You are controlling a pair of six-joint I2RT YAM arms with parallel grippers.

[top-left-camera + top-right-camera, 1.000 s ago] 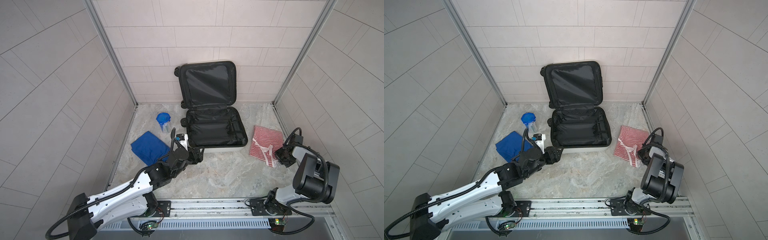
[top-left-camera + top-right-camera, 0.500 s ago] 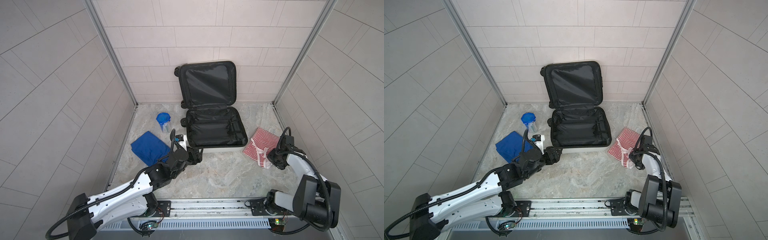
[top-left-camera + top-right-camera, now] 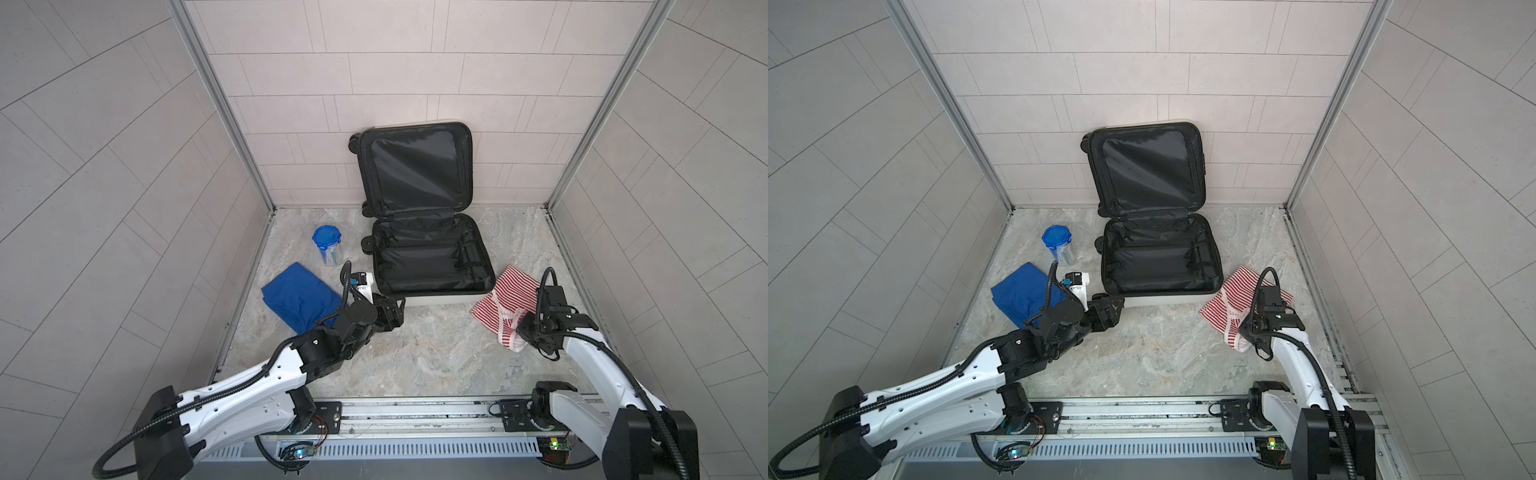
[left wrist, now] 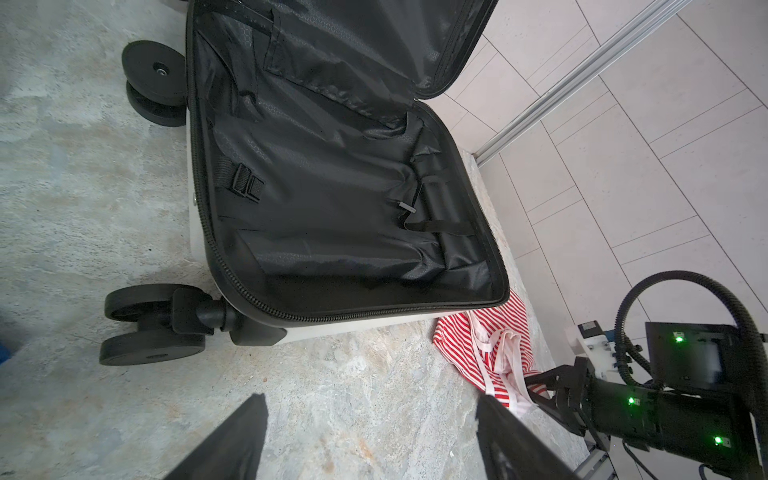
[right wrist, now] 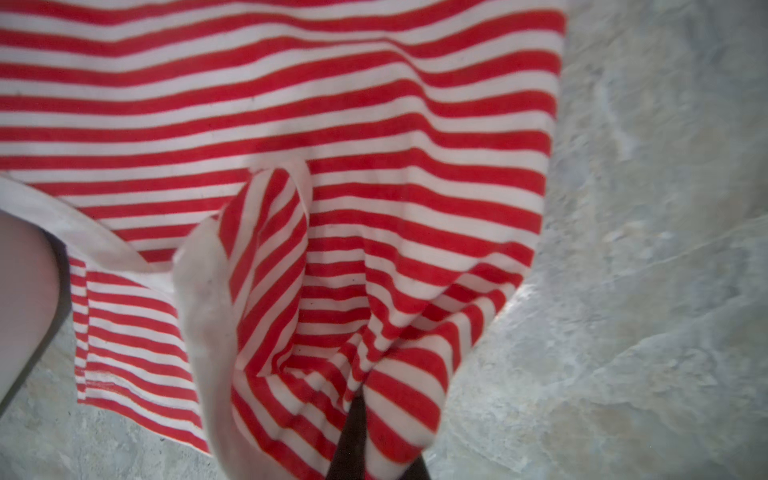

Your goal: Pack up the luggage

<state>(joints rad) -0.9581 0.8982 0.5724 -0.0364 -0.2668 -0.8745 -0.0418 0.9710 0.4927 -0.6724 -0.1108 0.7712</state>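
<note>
The left gripper (image 4: pixel 370 419) hangs released and empty near the front left corner of the luggage (image 3: pixel 428 266), which lies open by the back wall, its tray bare. To its right the clenched right gripper (image 4: pixel 536 388) pinches one bunched edge of the striped garment (image 3: pixel 505 297); so small a bite may slip, or the trailing cloth may snag on the case's rim.
</note>
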